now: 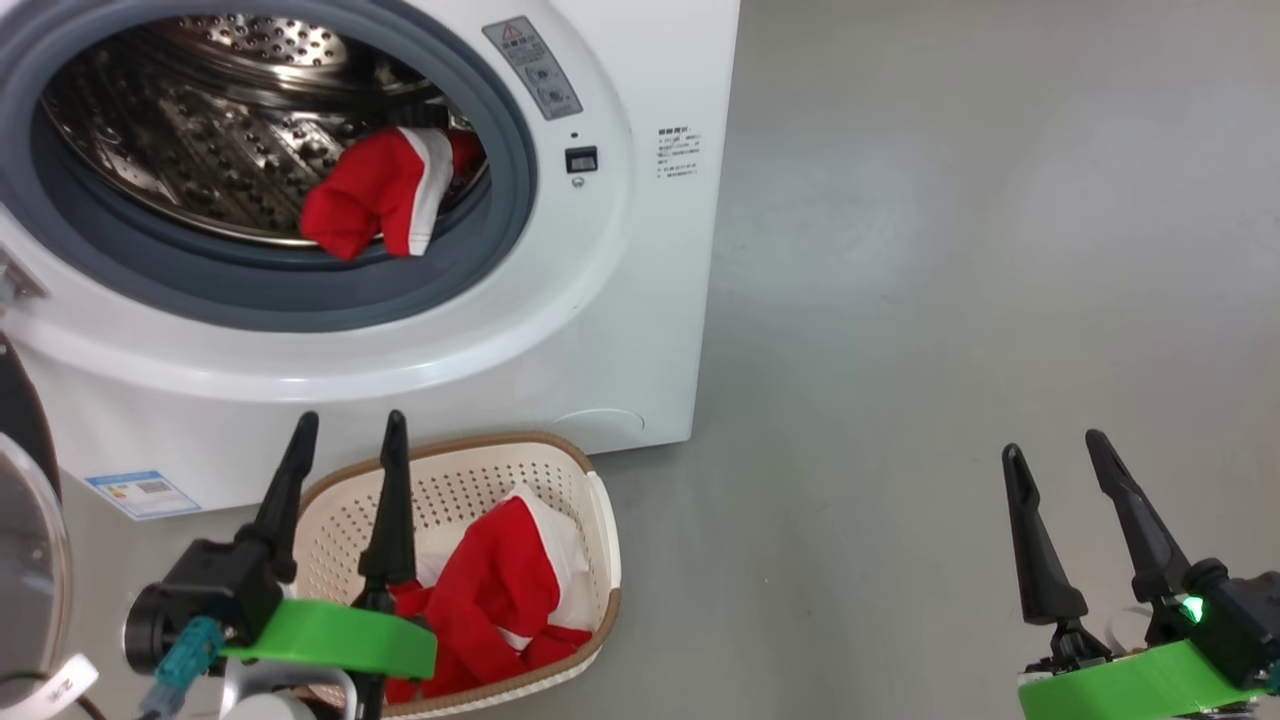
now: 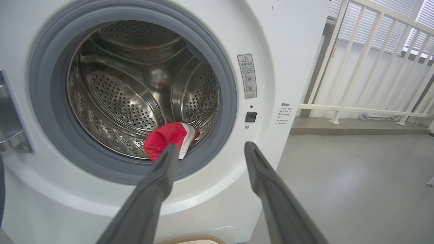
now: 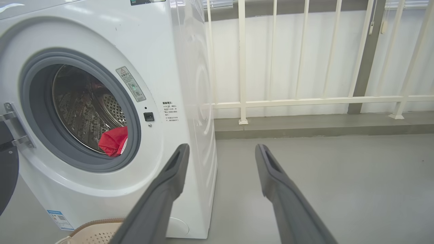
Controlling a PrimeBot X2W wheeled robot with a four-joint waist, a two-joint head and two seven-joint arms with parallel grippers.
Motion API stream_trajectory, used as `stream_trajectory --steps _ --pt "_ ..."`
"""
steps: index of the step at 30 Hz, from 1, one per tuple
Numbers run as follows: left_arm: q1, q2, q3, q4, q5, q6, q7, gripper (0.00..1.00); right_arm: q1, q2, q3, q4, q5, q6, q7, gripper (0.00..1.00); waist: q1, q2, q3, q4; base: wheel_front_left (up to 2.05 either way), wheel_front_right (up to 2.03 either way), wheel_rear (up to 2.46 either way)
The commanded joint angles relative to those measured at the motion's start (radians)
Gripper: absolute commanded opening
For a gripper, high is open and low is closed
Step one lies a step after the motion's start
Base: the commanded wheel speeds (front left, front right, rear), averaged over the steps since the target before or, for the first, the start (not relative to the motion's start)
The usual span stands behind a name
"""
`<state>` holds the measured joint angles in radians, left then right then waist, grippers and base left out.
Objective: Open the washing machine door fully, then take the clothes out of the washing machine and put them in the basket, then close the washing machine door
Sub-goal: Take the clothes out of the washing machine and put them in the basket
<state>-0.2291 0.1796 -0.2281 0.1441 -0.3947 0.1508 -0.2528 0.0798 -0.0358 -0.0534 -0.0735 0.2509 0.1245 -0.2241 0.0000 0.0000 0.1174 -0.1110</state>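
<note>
The white washing machine [image 1: 620,330] stands with its round opening uncovered. The door [image 1: 25,560] hangs swung out at the far left, its black rim and glass partly in view. One red and white garment [image 1: 385,195] lies at the drum's front lip on the grey ring, also seen as a red bundle [image 2: 168,137] and a red patch [image 3: 113,140]. Another red and white garment [image 1: 500,590] lies in the cream basket [image 1: 600,520] on the floor before the machine. My left gripper [image 1: 348,432] hovers open over the basket's left side, holding nothing. My right gripper [image 1: 1055,445] is open above bare floor to the right.
Grey floor [image 1: 950,300] spreads to the right of the machine. A white railing [image 3: 305,101] on a raised kerb runs behind it. A blue sticker [image 1: 140,492] marks the machine's lower front. The door hinge bracket [image 2: 10,135] sits at the opening's left edge.
</note>
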Motion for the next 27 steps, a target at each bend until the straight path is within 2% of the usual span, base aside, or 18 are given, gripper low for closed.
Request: stream_trajectory --steps 1,6,15,27 --pt "0.004 0.031 0.033 -0.04 0.011 0.012 -0.003 1.0 -0.002 -0.014 0.013 -0.034 -0.011 0.006 0.003 1.0 0.0 0.0 -0.015 0.004 0.0 0.0 0.0" --pt "0.038 0.048 0.029 -0.083 0.032 0.036 0.005 1.0 0.025 -0.014 -0.003 -0.052 -0.022 0.006 0.007 1.0 0.0 0.0 -0.045 0.007 0.0 0.0 0.0" --pt "0.11 0.066 0.015 -0.156 0.04 0.042 0.014 1.0 0.064 -0.014 -0.015 -0.084 -0.019 0.006 0.014 1.0 0.0 0.0 -0.073 0.007 0.0 0.0 0.0" --pt "0.206 0.097 -0.007 -0.207 0.072 0.073 0.04 1.0 0.138 -0.014 -0.037 -0.124 -0.011 0.006 0.029 1.0 0.0 0.0 -0.111 0.016 0.0 0.0 0.0"
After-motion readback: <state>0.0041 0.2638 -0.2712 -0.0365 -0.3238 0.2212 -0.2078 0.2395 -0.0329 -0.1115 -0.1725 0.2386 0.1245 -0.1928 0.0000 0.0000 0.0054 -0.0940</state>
